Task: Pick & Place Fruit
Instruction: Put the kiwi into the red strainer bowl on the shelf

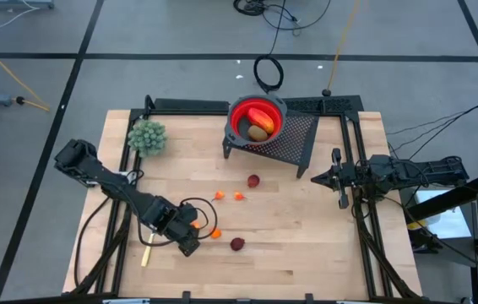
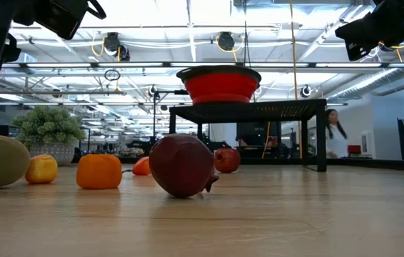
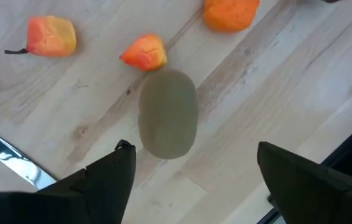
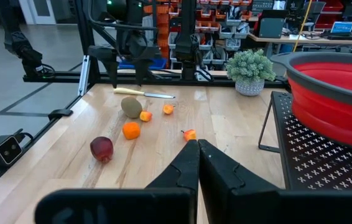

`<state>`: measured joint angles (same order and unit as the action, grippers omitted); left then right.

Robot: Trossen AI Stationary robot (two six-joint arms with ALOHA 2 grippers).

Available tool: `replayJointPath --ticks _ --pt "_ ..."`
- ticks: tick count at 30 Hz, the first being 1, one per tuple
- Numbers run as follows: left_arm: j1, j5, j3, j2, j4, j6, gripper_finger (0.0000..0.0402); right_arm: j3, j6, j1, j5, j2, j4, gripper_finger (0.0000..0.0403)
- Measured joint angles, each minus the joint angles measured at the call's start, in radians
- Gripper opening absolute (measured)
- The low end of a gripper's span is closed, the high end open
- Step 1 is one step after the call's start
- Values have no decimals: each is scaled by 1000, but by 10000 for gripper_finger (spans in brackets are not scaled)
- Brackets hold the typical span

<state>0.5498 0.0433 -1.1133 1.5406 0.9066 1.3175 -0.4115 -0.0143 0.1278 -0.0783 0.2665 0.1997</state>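
A brownish-green oval fruit (image 3: 168,113) lies on its side on the wooden table. My left gripper (image 3: 194,152) hangs open right above it, pointing down, fingers clear of it on both sides; from above this gripper (image 1: 187,241) hides the oval. Around it lie small orange bits (image 3: 145,53) (image 3: 51,36) (image 3: 229,14). Two dark red balls (image 1: 237,244) (image 1: 253,181) rest on the table. The red bowl (image 1: 237,111) on the black rack holds an elongated red-orange piece (image 1: 260,116) and another brownish oval (image 1: 258,133). My right gripper (image 4: 198,146) waits shut at the right edge.
A yellow-handled knife (image 1: 147,253) lies beside the left gripper near the front left, its blade (image 3: 8,158) close to the oval. A bushy green clump (image 1: 147,137) stands at the far left. The black mesh rack (image 1: 294,139) stands at the far middle. Bare wood (image 1: 306,245) spreads across the front right.
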Motion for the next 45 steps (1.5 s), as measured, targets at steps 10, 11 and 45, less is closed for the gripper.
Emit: replayJointPath --ticks 10,11,45 --pt "35 -93 0 0 0 19 337 0 0 0 0 0 0 0" --pt "35 -97 0 0 0 21 337 0 0 0 0 0 0 0" --pt "55 -53 292 0 -281 99 337 0 0 0 -4 0 0 0"
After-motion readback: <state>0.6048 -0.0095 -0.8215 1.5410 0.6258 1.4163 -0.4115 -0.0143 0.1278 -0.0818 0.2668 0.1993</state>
